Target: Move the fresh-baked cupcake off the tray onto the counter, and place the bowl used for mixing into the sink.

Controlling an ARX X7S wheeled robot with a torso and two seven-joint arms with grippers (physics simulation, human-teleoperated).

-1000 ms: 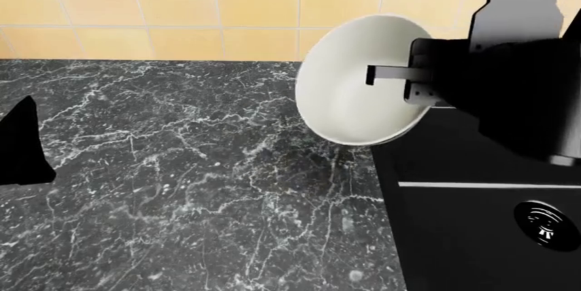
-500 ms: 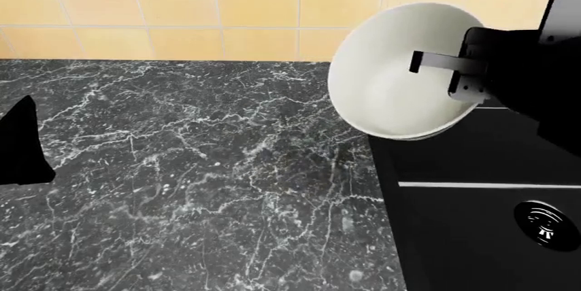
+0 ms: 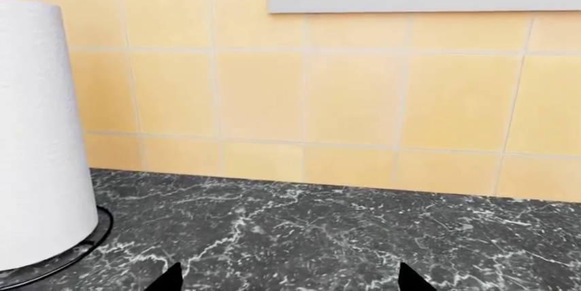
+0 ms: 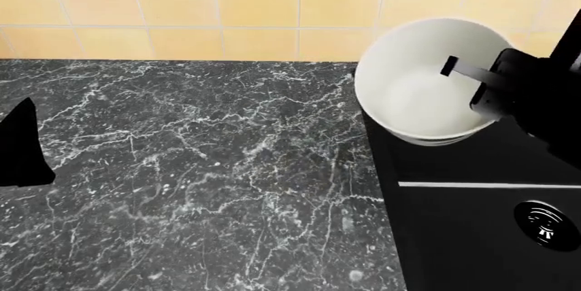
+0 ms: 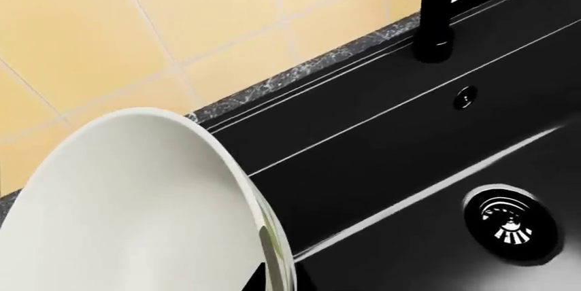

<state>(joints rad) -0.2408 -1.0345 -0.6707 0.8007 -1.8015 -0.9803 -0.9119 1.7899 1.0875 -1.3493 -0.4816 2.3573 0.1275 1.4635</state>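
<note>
Right gripper [image 4: 467, 80]: clenched on the rim of the bowl [image 4: 413, 94], one finger [image 4: 463, 69] inside the white wall, the other hidden behind it.
Bowl: held in the air and tilted, its opening turned toward the head camera; it hangs over the far-left corner of the sink [image 4: 481, 236], above the edge where the sink meets the counter [image 4: 181, 168].
Sink: black basin with the drain [image 4: 542, 223] low on the right; in the right wrist view the faucet [image 5: 440, 12] stands at the far rim.
Left gripper [image 3: 286, 284]: only two dark fingertips show above the counter, apart from each other, and nothing is between them.
Paper roll [image 3: 37, 134]: stands on the counter near the tiled wall.
Progress: the bowl is lifted and nearly over the basin, I judge, but not yet put down.
Left to do: lower and let go of the bowl; the cupcake and the tray are not in view, so I cannot tell about that part.
</note>
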